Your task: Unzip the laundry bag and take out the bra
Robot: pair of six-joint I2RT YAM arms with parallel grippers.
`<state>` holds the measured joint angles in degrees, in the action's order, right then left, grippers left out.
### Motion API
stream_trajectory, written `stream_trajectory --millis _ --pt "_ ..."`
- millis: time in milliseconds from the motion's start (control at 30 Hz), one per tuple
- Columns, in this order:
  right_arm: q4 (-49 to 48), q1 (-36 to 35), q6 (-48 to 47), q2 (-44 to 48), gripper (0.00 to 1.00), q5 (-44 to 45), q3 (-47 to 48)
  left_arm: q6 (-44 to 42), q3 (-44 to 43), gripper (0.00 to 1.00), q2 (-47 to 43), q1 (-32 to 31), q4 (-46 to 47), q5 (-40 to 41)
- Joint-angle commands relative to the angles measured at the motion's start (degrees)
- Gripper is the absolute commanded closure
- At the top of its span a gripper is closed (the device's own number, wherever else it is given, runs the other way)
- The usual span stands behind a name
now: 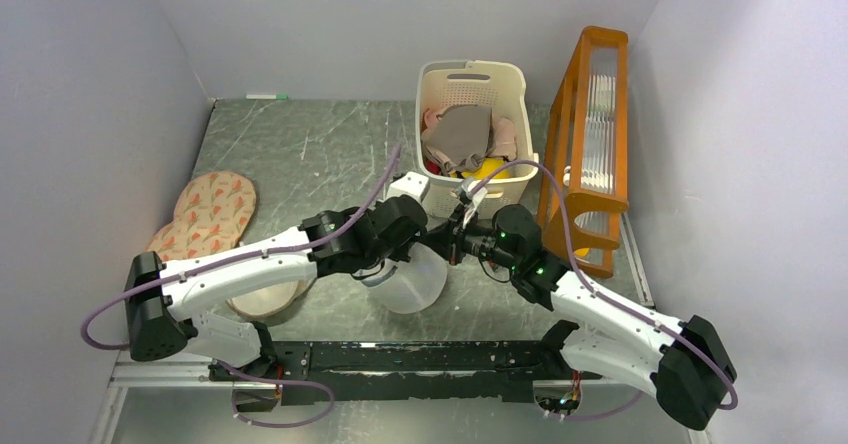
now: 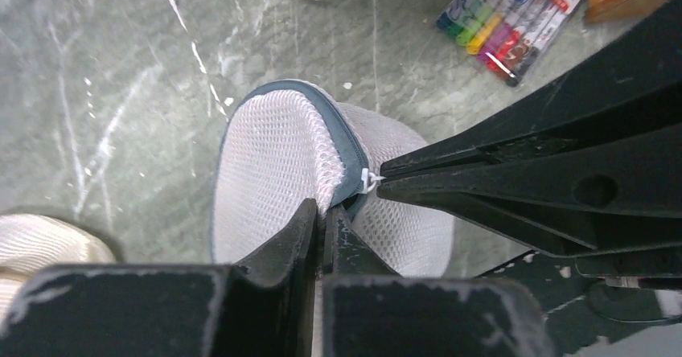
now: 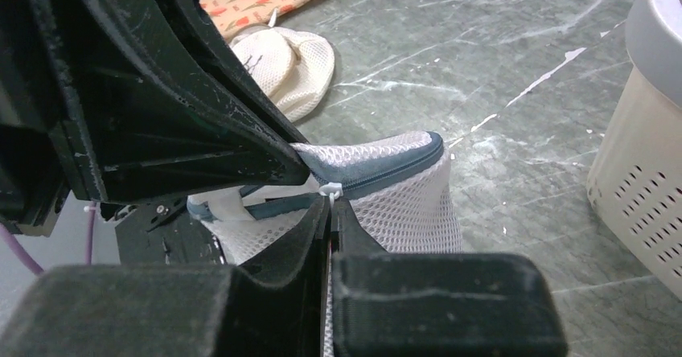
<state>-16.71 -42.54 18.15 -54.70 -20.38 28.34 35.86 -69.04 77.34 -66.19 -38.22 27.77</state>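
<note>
The laundry bag point(image 1: 412, 282), a white mesh pouch with a blue-grey zip rim point(image 3: 386, 166), is held up over the table between my two arms. In the left wrist view my left gripper point(image 2: 323, 212) is shut on a fold of the mesh next to the rim. My right gripper point(image 3: 330, 204) is shut on the small white zip pull point(image 2: 368, 182), right beside the left fingertips. From above, both grippers point(image 1: 432, 236) point(image 1: 448, 240) meet tip to tip over the bag's top edge. The bra is hidden.
A cream slatted basket point(image 1: 470, 72) with clothes stands behind the bag, an orange rack point(image 1: 590, 144) to its right. Pink patterned pads point(image 1: 210, 209) and a cream round pad point(image 1: 262, 302) lie at the left. A pack of markers point(image 2: 515, 19) lies near the basket.
</note>
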Motion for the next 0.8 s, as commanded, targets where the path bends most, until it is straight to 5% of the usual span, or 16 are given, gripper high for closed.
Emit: stream_trajectory --millis 0,233,367,567,767 --pt "-0.52 0.08 -1.21 -1.79 1.0 1.91 0.65 -8.94 -3.62 0.93 1.84 0.27 -1.3 4.58" --pt "-0.09 0.09 0.3 -3.52 1.0 10.0 1.89 -28.77 -3.32 0.93 0.96 0.24 5.34 6.21" --pt "-0.22 0.16 0.81 -4.62 1.0 12.82 2.73 -41.28 -1.13 0.93 -2.28 0.23 10.32 0.12" --pt "-0.96 0.17 2.28 -7.45 1.0 15.96 3.82 -55.21 9.18 0.93 -11.39 0.19 21.54 -2.4" --pt "-2.62 0.23 3.99 -9.79 1.0 16.81 3.53 -63.59 23.72 0.93 -26.04 0.11 31.93 -14.05"
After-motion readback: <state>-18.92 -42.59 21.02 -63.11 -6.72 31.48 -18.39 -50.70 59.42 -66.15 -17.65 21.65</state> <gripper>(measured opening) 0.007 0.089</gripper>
